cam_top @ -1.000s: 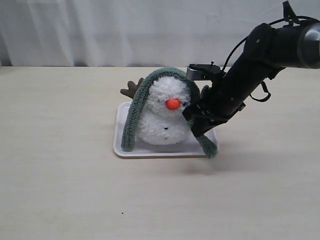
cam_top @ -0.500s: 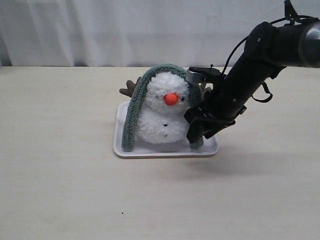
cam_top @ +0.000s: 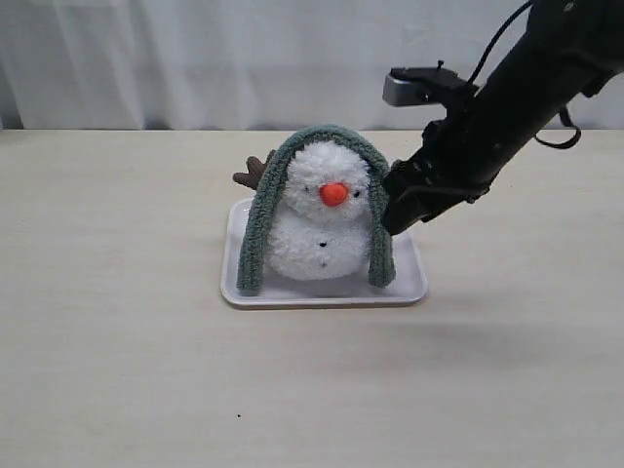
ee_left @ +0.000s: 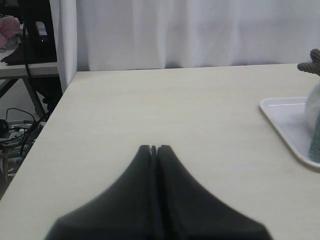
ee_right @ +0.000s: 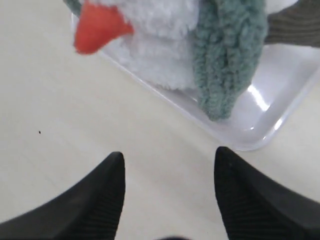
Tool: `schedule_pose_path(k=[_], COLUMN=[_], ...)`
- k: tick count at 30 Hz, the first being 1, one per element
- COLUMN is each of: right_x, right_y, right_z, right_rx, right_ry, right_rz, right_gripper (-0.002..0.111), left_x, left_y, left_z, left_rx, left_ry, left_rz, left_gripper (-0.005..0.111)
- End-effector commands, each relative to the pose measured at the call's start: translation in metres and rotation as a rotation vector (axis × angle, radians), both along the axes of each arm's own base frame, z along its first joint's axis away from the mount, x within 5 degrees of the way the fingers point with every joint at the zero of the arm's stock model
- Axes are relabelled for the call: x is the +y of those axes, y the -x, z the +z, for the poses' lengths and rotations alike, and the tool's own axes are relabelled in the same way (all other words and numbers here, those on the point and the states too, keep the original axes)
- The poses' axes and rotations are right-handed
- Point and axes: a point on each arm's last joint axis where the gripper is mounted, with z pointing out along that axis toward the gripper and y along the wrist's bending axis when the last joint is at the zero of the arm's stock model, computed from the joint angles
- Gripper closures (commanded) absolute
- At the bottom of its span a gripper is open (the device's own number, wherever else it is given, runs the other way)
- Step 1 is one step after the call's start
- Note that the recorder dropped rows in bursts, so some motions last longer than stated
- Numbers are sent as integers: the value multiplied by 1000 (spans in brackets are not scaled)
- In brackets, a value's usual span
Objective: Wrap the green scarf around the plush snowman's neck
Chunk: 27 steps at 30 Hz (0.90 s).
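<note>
Bright, even light; soft shadows; wrist-view foregrounds blurred.

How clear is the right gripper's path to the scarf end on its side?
Probably yes: the right gripper is open, close beside that scarf end, nothing between them.

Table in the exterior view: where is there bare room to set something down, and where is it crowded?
Free: the table stretch left of the tray, and the strip in front of it. Crowded: the tray itself, filled by the plush snowman and green scarf, and its right side, where the open right gripper hangs.
</note>
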Motion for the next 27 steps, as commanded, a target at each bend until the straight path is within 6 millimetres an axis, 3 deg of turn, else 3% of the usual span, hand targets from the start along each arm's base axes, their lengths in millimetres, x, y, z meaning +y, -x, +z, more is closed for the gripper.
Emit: schedule_pose_path(k=[1, 5, 9, 13, 17, 22, 27], right_x=[-5, -8, -1, 5, 14, 21, 21], right_y=[7, 7, 1, -15, -32, -43, -52], right_z=[36, 65, 75, 64, 60, 46, 40], right_rx=[-158, -364, -484, -375, -245, -245, -310], right_ry=[-26, -58, -153, -189, -154, -166, -141], right_rz=[-24, -47, -32, -117, -8, 93, 118], right_gripper=[57, 57, 57, 57, 57, 69, 63], left_x=[0, 0, 0, 0, 0, 0, 0], left_y=[0, 0, 0, 0, 0, 0, 0], left_z=[0, 0, 0, 0, 0, 0, 0], left_rx=[-14, -14, -14, -14, -14, -14, -14], left_ry=[2, 2, 2, 2, 2, 2, 2], left_rz=[2, 2, 2, 2, 2, 2, 2], left_gripper=[107, 107, 107, 107, 107, 107, 107])
